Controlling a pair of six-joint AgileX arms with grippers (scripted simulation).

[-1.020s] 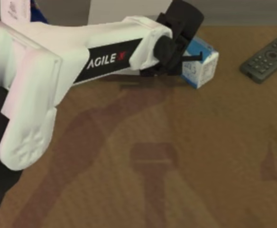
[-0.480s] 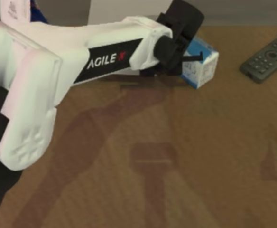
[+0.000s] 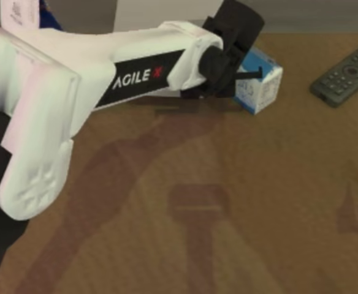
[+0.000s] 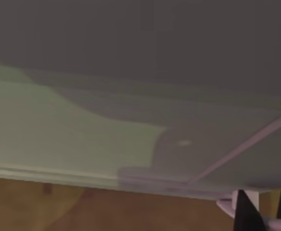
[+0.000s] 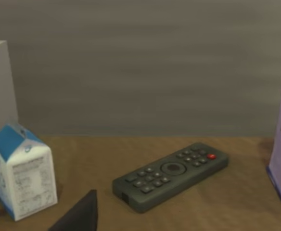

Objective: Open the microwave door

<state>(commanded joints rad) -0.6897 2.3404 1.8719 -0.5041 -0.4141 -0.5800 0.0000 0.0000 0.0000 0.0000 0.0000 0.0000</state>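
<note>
Up close against the microwave door (image 4: 131, 120) at the desk's (image 3: 228, 214) far edge, left hand (image 3: 228, 58); whether apart or together, cannot tell. Just right of it, milk carton (image 3: 262, 82); farther right, remote control (image 3: 344, 75). Right hand unseen but for one finger.

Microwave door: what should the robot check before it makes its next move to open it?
1. Left arm at the microwave: ok. The left gripper is reached out to the far side of the table, right by the pale box.
2. Grip on the microwave door: cannot tell. The left wrist view shows mostly a close pale panel; no handle can be made out.
3. Milk carton out of the way: not ok. It stands right beside the left gripper.
4. Remote out of the way: ok, off to the right.
5. Right arm clear: ok. It is out of the top view, parked by the remote.
</note>
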